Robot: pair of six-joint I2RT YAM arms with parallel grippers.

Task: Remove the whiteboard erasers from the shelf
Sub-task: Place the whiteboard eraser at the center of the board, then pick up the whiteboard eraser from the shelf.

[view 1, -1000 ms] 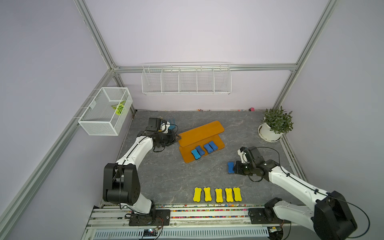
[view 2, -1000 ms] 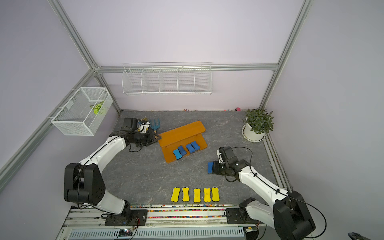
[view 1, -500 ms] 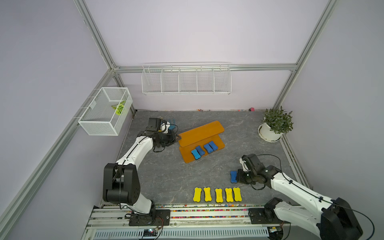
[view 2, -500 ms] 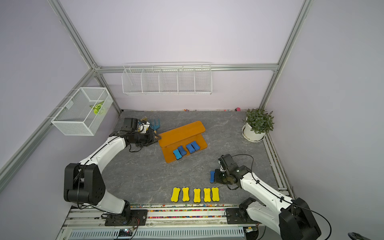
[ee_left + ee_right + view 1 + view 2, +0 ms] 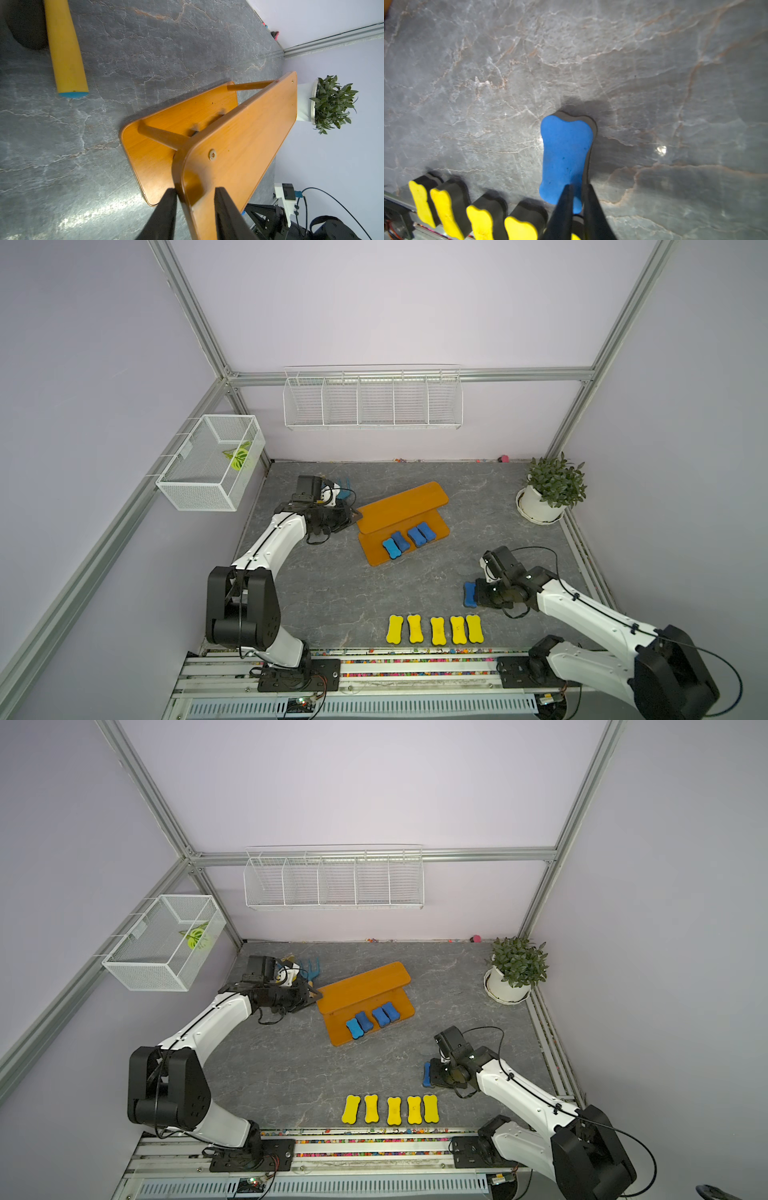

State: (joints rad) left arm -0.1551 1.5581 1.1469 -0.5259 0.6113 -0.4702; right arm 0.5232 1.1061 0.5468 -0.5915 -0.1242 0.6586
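In both top views the orange shelf (image 5: pixel 401 504) (image 5: pixel 361 986) stands mid-table with several blue erasers (image 5: pixel 409 539) (image 5: pixel 372 1020) on its lower board. My left gripper (image 5: pixel 353 516) (image 5: pixel 194 191) is shut on the left corner of the upper board. My right gripper (image 5: pixel 476 595) (image 5: pixel 577 189) holds one more blue eraser (image 5: pixel 470 594) (image 5: pixel 565 149) by its near end. That eraser lies on the table, blue face up. A row of yellow erasers (image 5: pixel 434 629) (image 5: pixel 446 203) lies just in front of it, near the table's front edge.
A potted plant (image 5: pixel 548 493) stands at the back right. A blue hand rake (image 5: pixel 309 968) with a yellow handle (image 5: pixel 64 47) lies behind my left gripper. Wire baskets (image 5: pixel 372 400) and a mesh basket (image 5: pixel 212 464) hang on the walls. Rails (image 5: pixel 374 672) run along the front.
My right arm has carried the blue eraser toward the front and down to the table beside the yellow row. The left arm and shelf have not moved.
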